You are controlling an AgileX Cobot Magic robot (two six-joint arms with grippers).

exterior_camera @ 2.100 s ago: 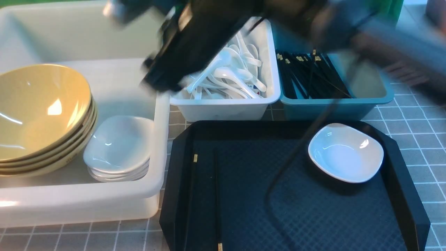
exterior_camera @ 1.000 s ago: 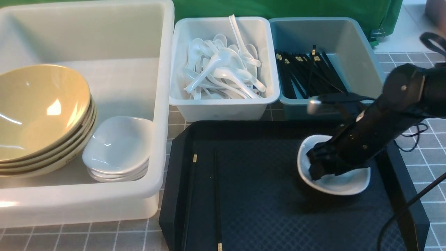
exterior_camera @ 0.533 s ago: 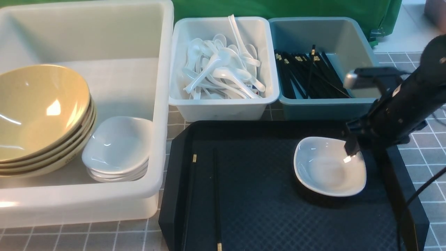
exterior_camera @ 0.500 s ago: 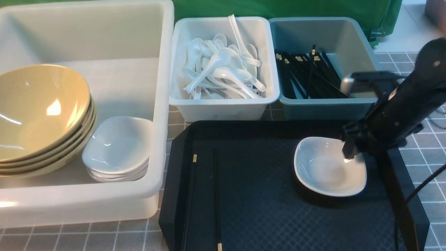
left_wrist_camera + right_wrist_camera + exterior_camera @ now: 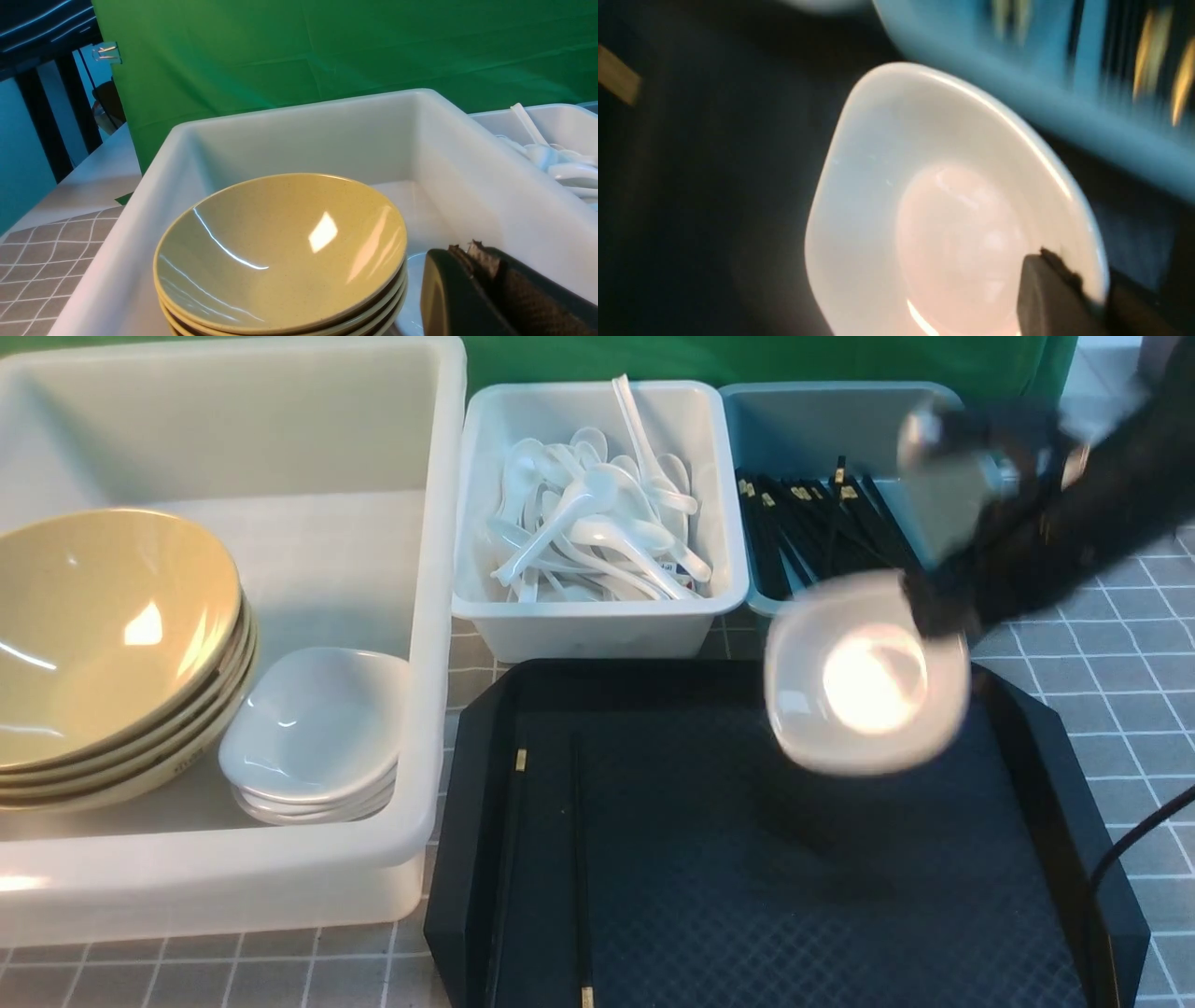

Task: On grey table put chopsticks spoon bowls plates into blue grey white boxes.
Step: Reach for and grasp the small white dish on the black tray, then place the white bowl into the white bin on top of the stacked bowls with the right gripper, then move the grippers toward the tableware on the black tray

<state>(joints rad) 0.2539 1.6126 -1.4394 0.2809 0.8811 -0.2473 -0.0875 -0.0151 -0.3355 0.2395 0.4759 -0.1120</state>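
Lifted off the black diamond-textured tray [image 5: 653, 896] since a moment ago, the small glossy white rounded-square plate [image 5: 864, 672] hangs above it (blurred). Near the stacked olive-yellow bowls [image 5: 280, 247] in the translucent white tub [image 5: 299, 107], the left gripper [image 5: 468, 248] has its jaws together; the right gripper [image 5: 927, 609] clamps the plate's rim.

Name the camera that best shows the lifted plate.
Right wrist view: the plate fills the frame, rim pinched in the right end effector. The front view shows it blurred, above the black tray. The left wrist view misses it.
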